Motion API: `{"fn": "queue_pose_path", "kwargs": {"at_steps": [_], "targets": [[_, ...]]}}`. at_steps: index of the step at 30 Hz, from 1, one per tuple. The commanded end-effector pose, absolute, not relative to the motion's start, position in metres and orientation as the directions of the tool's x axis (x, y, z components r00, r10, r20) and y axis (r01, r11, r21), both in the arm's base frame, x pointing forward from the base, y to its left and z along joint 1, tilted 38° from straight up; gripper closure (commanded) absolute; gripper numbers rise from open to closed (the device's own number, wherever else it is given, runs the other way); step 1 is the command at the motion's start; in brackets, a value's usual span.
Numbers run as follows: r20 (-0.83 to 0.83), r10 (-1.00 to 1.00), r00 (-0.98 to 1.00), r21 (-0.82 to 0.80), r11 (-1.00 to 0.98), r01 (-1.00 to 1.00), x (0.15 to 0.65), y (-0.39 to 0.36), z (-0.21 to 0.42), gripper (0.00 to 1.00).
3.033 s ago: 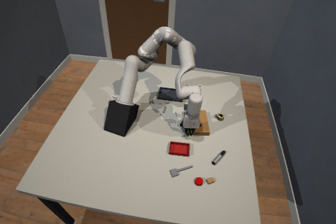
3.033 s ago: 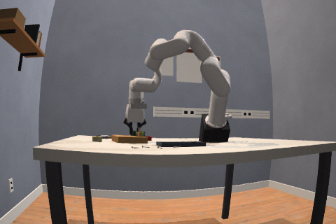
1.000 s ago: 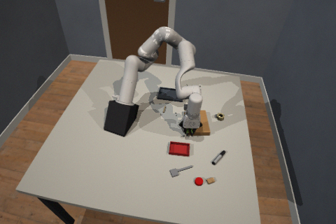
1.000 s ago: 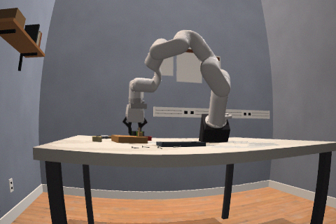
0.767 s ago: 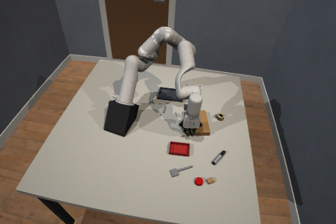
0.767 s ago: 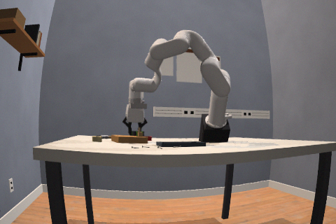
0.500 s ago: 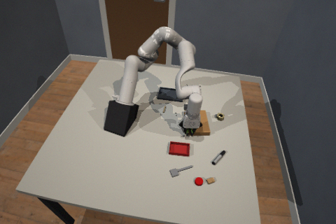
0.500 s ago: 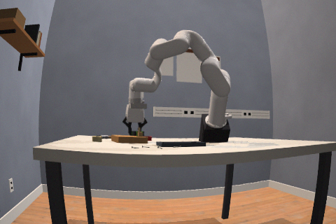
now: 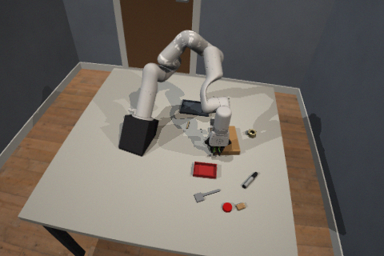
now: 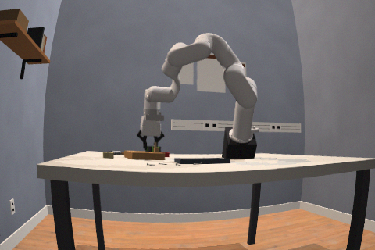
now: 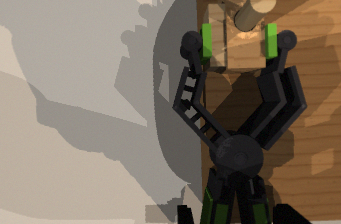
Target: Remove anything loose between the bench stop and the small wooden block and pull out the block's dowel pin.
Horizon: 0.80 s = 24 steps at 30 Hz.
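Observation:
My gripper (image 9: 216, 150) (image 10: 151, 147) (image 11: 239, 42) points down over the left edge of the wooden bench board (image 9: 234, 144) (image 10: 141, 155) (image 11: 311, 125). Its fingers are at the spring clamp's handles, and the clamp's green pads stand close on either side of the small wooden block (image 11: 243, 59). The light dowel pin (image 11: 253, 12) stands in the block just beyond the pads. A paler upright strip (image 11: 218, 30) lies against the block's left side; I cannot tell what it is. The arm hides the block in the top view. I see the spring clamp.
A red tray (image 9: 205, 170) lies in front of the board. A marker (image 9: 250, 180), a grey flat tool (image 9: 206, 195), a red button (image 9: 226, 206) and a small wooden cube (image 9: 240, 206) lie nearer the front. A brass nut (image 9: 251, 133) and a black slab (image 9: 193, 107) lie near the board.

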<state>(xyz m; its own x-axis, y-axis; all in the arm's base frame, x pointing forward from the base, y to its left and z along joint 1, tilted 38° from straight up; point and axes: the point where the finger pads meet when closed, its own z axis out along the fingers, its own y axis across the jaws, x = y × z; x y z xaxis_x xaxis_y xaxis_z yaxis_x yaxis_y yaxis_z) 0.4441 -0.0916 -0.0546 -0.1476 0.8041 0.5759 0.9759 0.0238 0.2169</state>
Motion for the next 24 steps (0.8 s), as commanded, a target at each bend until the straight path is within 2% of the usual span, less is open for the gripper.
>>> {"fn": "queue_pose_path", "kwargs": {"at_steps": [1,24], "targets": [[0.574,0.805,-0.148,0.219,0.023,0.975,0.445,-0.094,-0.052,0.50],[0.574,0.805,-0.148,0.219,0.023,0.975,0.439,-0.117,-0.022,0.50]]}}
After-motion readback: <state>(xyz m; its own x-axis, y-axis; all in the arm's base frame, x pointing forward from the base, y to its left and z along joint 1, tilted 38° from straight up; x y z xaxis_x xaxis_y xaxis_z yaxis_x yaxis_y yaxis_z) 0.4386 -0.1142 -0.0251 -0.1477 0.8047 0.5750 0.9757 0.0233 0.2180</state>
